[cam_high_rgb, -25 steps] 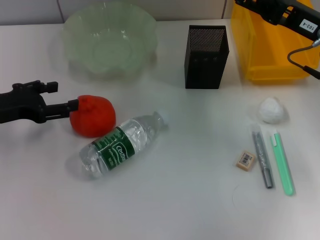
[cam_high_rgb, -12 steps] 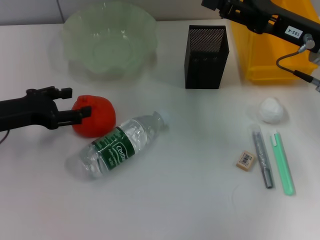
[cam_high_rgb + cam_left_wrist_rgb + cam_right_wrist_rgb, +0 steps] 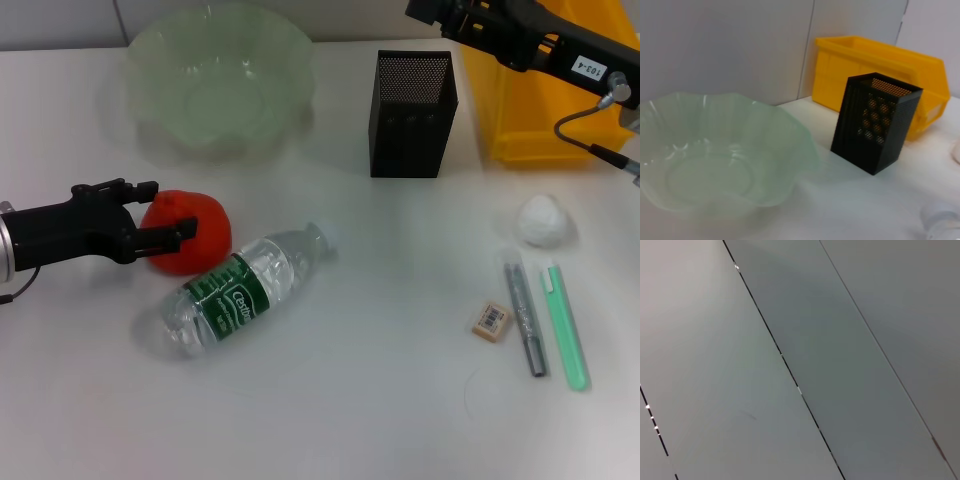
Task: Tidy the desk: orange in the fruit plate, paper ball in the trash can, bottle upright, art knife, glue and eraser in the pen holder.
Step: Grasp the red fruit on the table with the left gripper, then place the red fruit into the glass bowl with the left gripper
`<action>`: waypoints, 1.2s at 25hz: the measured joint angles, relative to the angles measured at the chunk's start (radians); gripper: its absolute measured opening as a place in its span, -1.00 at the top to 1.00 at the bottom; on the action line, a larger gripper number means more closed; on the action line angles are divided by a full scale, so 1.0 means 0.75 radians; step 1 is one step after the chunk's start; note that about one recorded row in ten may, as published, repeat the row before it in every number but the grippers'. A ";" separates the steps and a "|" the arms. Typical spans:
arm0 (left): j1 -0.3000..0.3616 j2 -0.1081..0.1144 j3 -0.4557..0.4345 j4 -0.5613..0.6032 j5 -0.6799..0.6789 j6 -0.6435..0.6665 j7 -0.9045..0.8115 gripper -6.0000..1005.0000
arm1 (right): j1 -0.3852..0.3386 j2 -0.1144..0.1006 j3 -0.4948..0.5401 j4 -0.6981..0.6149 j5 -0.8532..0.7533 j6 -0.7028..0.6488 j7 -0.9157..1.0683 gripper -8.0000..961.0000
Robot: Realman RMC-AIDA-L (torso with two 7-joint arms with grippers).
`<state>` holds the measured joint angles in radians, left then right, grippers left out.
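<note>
The red-orange orange (image 3: 195,232) rests on the desk left of centre. My left gripper (image 3: 160,211) is open, one finger behind the fruit and one overlapping its front. The bottle (image 3: 240,290) lies on its side just in front of the orange. The fruit plate (image 3: 215,85) stands at the back left and shows close in the left wrist view (image 3: 715,170). The pen holder (image 3: 413,112) and the yellow trash can (image 3: 545,110) stand at the back right. Paper ball (image 3: 543,220), eraser (image 3: 490,320), grey art knife (image 3: 525,318) and green glue (image 3: 565,325) lie at the right. My right gripper (image 3: 430,12) hangs high above the pen holder, cut off by the picture's edge.
The left wrist view also shows the pen holder (image 3: 875,125), the trash can (image 3: 880,70) and the bottle's cap (image 3: 942,222). The right wrist view shows only grey wall panels. A cable (image 3: 585,130) loops from the right arm over the trash can.
My left gripper has slid right until its fingers flank the orange, which has stayed put. The right arm has swung left from over the trash can toward the pen holder.
</note>
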<state>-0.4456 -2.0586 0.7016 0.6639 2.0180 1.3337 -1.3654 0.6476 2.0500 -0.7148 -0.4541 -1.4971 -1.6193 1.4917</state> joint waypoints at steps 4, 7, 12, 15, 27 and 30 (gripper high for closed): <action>-0.001 -0.006 0.006 -0.003 0.000 -0.043 0.002 -0.64 | -0.009 -0.001 0.000 0.002 0.003 -0.003 0.001 -0.75; -0.003 -0.009 0.006 -0.004 0.000 -0.055 0.002 -0.51 | -0.015 -0.001 0.000 0.001 0.004 -0.004 0.001 -0.75; -0.009 -0.010 0.006 -0.029 0.000 -0.104 -0.008 -0.23 | -0.027 0.001 0.004 0.001 0.008 -0.005 0.001 -0.75; -0.011 -0.010 0.005 -0.035 0.001 -0.109 -0.002 0.09 | -0.048 0.002 0.011 0.002 0.013 -0.009 0.001 -0.75; -0.019 -0.006 -0.007 -0.004 -0.016 -0.052 -0.047 0.48 | -0.113 0.004 0.091 0.004 0.029 0.000 0.002 -0.75; -0.019 0.000 -0.008 0.060 -0.024 0.011 -0.112 0.50 | -0.145 0.004 0.134 0.004 0.030 -0.001 -0.003 -0.75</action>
<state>-0.4595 -2.0589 0.6959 0.7090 1.9998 1.3423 -1.4494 0.5390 2.0528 -0.6147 -0.4509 -1.4746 -1.6199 1.4896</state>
